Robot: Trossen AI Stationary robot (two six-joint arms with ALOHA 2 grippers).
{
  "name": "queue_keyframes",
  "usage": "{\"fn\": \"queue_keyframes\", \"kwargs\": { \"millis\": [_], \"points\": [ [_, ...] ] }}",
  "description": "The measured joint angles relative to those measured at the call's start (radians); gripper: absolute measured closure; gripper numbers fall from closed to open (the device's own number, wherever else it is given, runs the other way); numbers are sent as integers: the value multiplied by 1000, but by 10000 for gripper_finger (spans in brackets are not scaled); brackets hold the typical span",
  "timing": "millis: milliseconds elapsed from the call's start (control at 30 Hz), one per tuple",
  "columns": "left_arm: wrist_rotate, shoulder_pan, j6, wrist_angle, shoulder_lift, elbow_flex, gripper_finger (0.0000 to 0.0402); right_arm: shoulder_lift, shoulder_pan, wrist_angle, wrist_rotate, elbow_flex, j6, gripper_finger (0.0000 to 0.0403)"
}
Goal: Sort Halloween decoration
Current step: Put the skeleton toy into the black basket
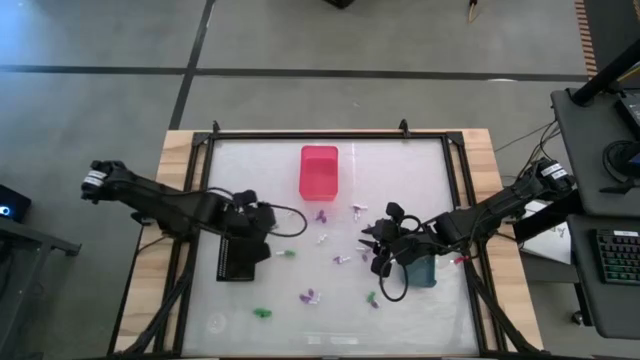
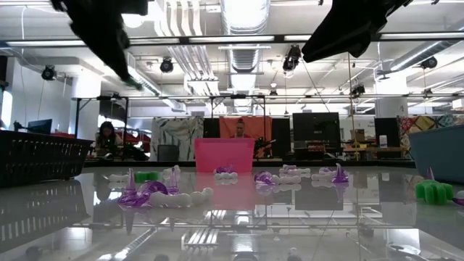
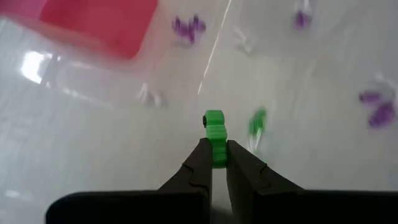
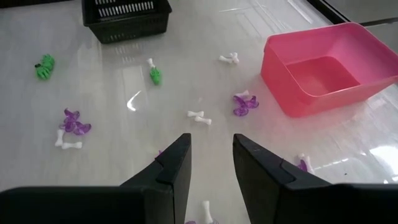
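I am pinching one green piece [image 3: 215, 134] between the jaws of my left gripper [image 3: 215, 163], holding it lifted above the surface [image 1: 420, 170] and near the black basket [image 1: 236, 260], which I judge is where the greens are meant to go. I am carrying it by its lower end so most of it is sticking out ahead of the fingertips, free to drop once I let go. My right gripper [image 4: 211, 163] is hovering over the cluster of pieces beside the grey-blue bin [image 1: 420, 270], its jaws parted a little and gripping nothing, probably lining up on a purple or white piece below. The pink bin [image 4: 323, 71] is standing empty at the far middle of the surface. The rest of the Halloween decoration [image 4: 73, 122] is lying scattered between the three containers: from my right wrist I am counting two green pieces, at least three purple ones and about ten white bones, though some near my fingers are partly hidden, so the count is not certain.
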Motion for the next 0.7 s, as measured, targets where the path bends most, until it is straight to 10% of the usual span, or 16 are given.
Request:
{"fn": "queue_keyframes", "kwargs": {
  "millis": [400,700],
  "points": [
    [365,-71,-135,-401,68,-27,398,0,0,9,0,0,0,291],
    [348,-71,-95,-367,182,-98,396,0,0,30,-1,0,-3,291]
  ]
}}
